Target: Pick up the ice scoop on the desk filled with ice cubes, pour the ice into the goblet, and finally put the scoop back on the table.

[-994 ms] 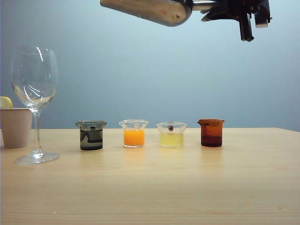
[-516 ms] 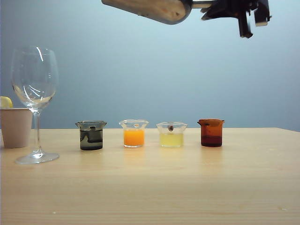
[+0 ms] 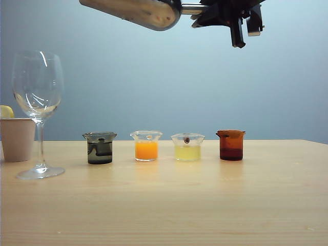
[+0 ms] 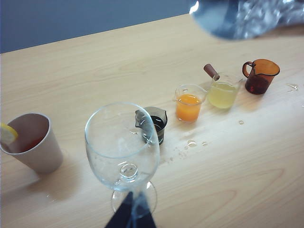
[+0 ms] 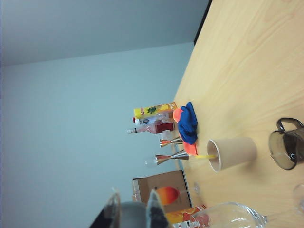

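Observation:
High over the desk (image 3: 169,205), my right gripper (image 3: 225,13) is shut on the short handle of the steel ice scoop (image 3: 130,11), which lies nearly level above the small beakers. Its trough points toward the goblet (image 3: 38,92), a tall, clear, empty glass standing at the left. From the left wrist view the scoop (image 4: 223,21) shows glassy ice cubes (image 4: 270,12) inside. In the right wrist view the fingers (image 5: 154,209) of the right gripper (image 5: 134,211) clamp a grey part of the scoop. My left gripper (image 4: 131,214) hangs just before the goblet (image 4: 121,147), its dark tips together, holding nothing.
Four small beakers stand in a row: dark (image 3: 99,148), orange (image 3: 146,146), yellow (image 3: 187,147) and brown (image 3: 231,145). A beige paper cup (image 3: 17,138) with a lemon slice sits left of the goblet. Water drops (image 4: 190,142) lie near the beakers. Bottles and a blue cloth (image 5: 187,123) sit at the far end.
My right gripper has carried the scoop leftward along the top of the exterior view, toward the goblet. Everything on the desk has stayed put.

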Robot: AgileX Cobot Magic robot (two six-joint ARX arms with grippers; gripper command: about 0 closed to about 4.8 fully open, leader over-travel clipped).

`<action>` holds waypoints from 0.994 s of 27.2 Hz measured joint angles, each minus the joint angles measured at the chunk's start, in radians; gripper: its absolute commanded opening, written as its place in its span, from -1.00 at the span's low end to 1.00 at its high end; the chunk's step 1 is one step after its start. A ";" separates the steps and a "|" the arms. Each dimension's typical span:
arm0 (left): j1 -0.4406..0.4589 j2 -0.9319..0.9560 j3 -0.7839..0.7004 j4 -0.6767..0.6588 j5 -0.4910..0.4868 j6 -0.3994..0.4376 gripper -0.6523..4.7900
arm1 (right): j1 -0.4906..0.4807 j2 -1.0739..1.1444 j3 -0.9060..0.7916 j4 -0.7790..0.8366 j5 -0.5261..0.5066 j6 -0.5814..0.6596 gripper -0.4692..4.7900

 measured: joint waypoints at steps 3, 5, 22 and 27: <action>0.000 0.000 0.000 0.000 0.000 0.000 -0.78 | 0.008 0.011 0.010 -0.002 0.003 0.000 -0.84; 0.000 0.000 0.000 0.000 0.000 0.000 -0.78 | 0.023 0.019 0.019 -0.002 0.010 0.000 -0.84; 0.000 0.000 0.000 0.000 0.000 0.000 -0.78 | 0.098 0.101 0.100 -0.019 0.048 0.000 -0.84; 0.000 0.000 0.000 0.000 0.000 0.000 -0.78 | 0.122 0.120 0.100 -0.027 0.058 0.000 -0.84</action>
